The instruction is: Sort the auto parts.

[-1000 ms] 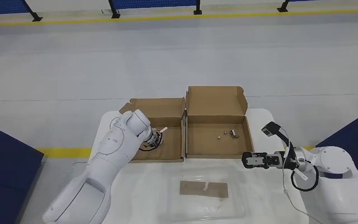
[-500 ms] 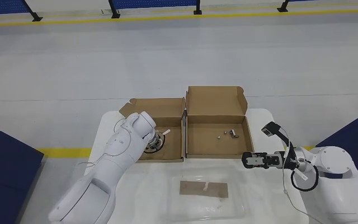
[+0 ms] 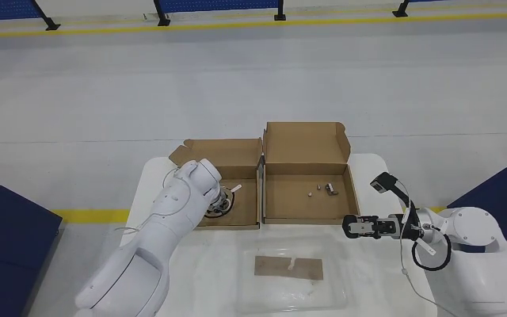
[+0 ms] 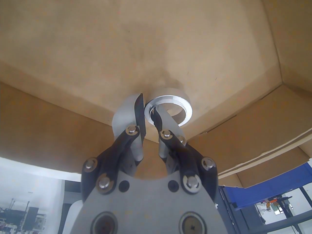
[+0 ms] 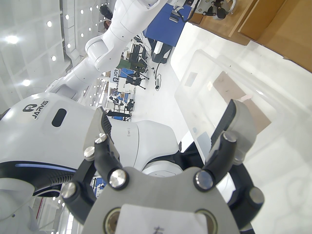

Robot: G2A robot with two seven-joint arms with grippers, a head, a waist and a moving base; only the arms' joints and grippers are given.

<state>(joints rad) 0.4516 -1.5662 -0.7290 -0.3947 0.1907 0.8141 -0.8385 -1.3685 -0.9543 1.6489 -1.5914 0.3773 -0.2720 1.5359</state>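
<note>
Inside the left box (image 3: 244,198), cardboard walls crowd the left end effector (image 4: 147,113); overhead is open.

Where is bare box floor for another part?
Right brown cardboard box: bare floor along its left wall; small metal parts sit toward the right. Left brown cardboard box: crowded mid-floor, where the left tool grips a silver metal ring.

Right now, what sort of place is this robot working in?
Probably an industrial hall or robotics test floor: wide pale floor with yellow lines, blue barriers, and cardboard boxes of metal parts on a white table.
</note>
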